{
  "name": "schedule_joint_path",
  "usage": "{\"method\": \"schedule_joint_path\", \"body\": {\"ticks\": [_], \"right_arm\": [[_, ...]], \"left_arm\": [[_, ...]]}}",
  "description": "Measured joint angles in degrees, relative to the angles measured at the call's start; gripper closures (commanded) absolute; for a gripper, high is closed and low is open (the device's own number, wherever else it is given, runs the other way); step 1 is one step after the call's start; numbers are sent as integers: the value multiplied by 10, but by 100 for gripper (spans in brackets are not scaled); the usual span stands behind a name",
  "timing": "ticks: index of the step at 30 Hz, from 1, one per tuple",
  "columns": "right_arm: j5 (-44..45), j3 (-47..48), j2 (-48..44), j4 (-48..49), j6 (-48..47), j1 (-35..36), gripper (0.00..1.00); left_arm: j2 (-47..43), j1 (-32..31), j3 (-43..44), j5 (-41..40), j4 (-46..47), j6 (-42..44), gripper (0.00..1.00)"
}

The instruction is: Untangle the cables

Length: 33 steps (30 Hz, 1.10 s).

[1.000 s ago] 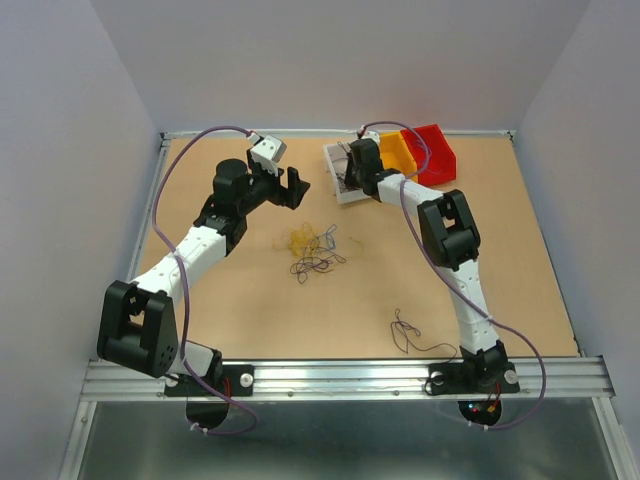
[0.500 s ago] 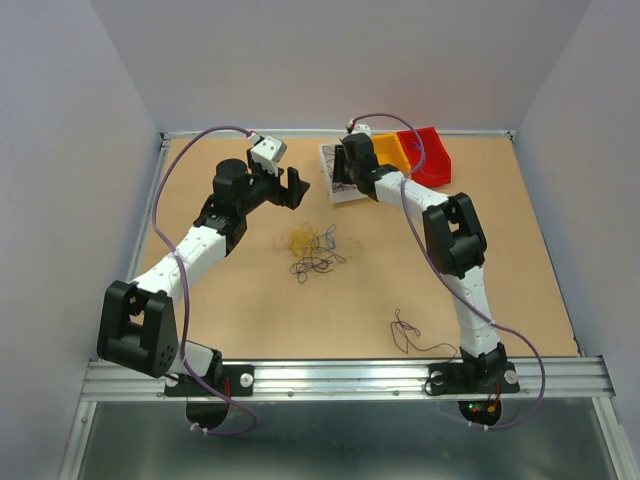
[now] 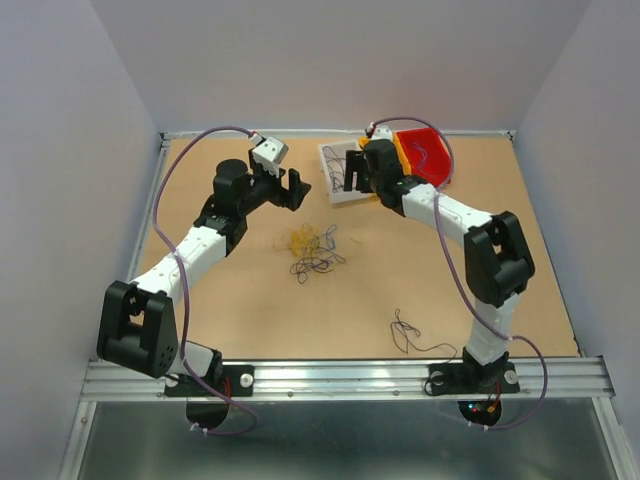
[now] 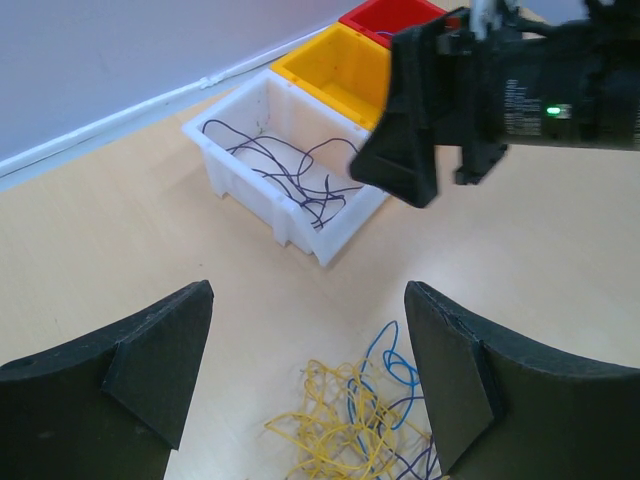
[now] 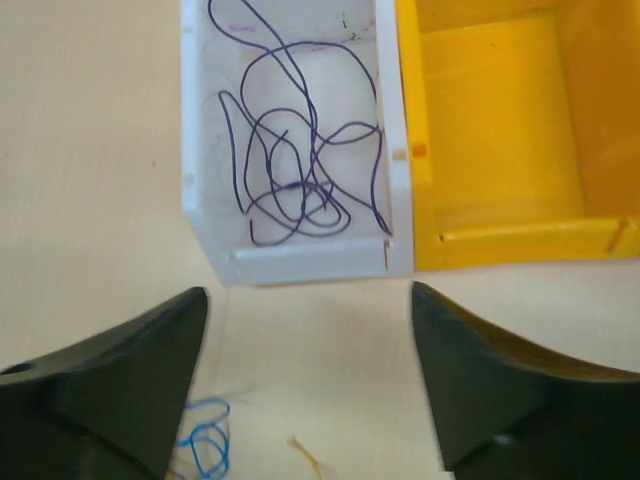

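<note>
Both arms are out over the tabletop (image 3: 230,310). The left end effector (image 4: 308,292) hangs with its fingers spread wide and nothing between them. Just below it in the wrist view sits the clump of cables (image 3: 312,250): yellow curls (image 4: 335,430) bunched on the left, blue loops (image 4: 390,365) and dark strands knotted in beside them, all lying mid-tabletop between the two arms.

Over to the right end effector (image 5: 308,292): also gaping open and empty. It is poised at the near edge of the white bin (image 5: 300,265). Inside that bin lies a dark purple wire (image 5: 300,170), looped over itself and flat on the floor of the bin. The yellow bin (image 5: 500,235) touches the white one on its right, and the red bin (image 3: 410,140) stands beyond that.

One more dark strand (image 3: 410,335) lies by itself near the right arm's base, well apart from the clump.
</note>
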Motion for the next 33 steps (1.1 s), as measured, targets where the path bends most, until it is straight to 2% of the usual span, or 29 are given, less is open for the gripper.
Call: {"method": "schedule_joint_path", "body": {"ticks": [1, 5, 11, 14, 18, 23, 31, 32, 33], "right_arm": [[0, -21, -25, -8, 0, 0, 0], [-13, -103, -138, -64, -9, 1, 0], [-15, -276, -326, -125, 19, 17, 0], [-12, -349, -393, -158, 50, 46, 0], [-9, -397, -462, -214, 91, 97, 0], [10, -403, -492, -273, 151, 151, 0], [49, -403, -445, -363, 236, 265, 0], [53, -402, -442, -374, 247, 275, 1], [62, -402, -442, -387, 257, 284, 7]], "left_arm": [[0, 0, 0, 0, 0, 1, 11], [0, -4, 0, 1, 0, 3, 11], [0, -11, 0, 1, -1, 8, 11], [0, -15, 0, 1, 0, 9, 11], [0, -20, 0, 0, 0, 12, 11], [0, -26, 0, 0, 0, 16, 11], [-3, -33, 0, -6, 0, 20, 11], [-3, -33, 0, -7, 0, 20, 11], [-4, -33, 0, -8, 0, 21, 11]]}}
